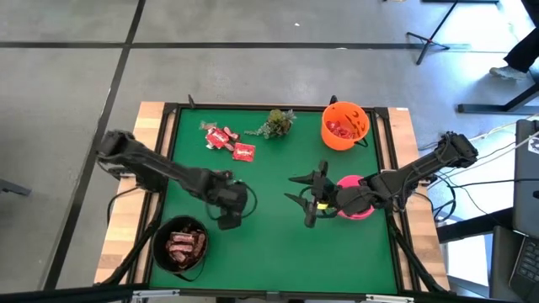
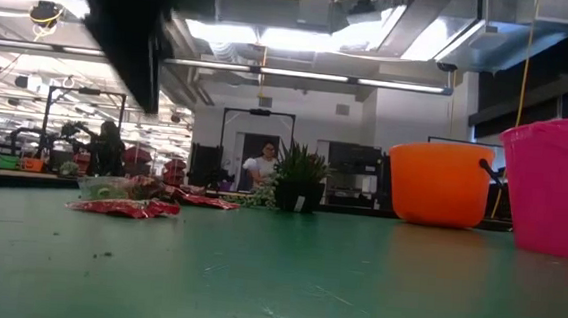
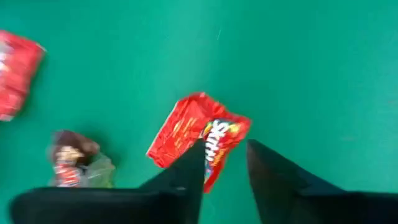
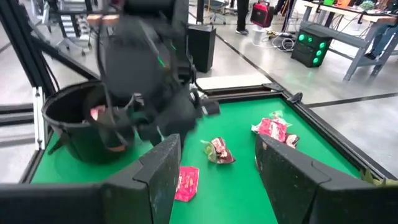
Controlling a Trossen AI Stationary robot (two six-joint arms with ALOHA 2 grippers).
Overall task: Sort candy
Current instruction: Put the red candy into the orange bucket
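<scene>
The green felt-covered counter (image 1: 278, 244) carries the candy in several places. A small cluster of bright red square packets (image 1: 226, 139) lies near the far edge, toward the far left corner, with one more red packet (image 1: 244, 152) just beside it. A round black bowl (image 1: 179, 245) near the near left corner holds dark brown-red bars. A round orange bucket (image 1: 345, 125) near the far right corner has red sweets inside. A small green plant sprig (image 1: 276, 123) sits at the far edge between the red packets and the orange bucket. A round pink bowl (image 1: 357, 197) stands by the right edge.

The left end effector (image 1: 229, 220) hangs over the counter just beside the black bowl; its wrist view shows its dark fingers (image 3: 186, 177) slightly spread above a red packet with white print (image 3: 198, 134), not pinching it, with a clear-wrapped sweet (image 3: 76, 167) lying near.

The right end effector (image 1: 308, 200) hovers near the middle of the counter, by the pink bowl, fingers (image 4: 163, 168) spread partway and holding nothing.
</scene>
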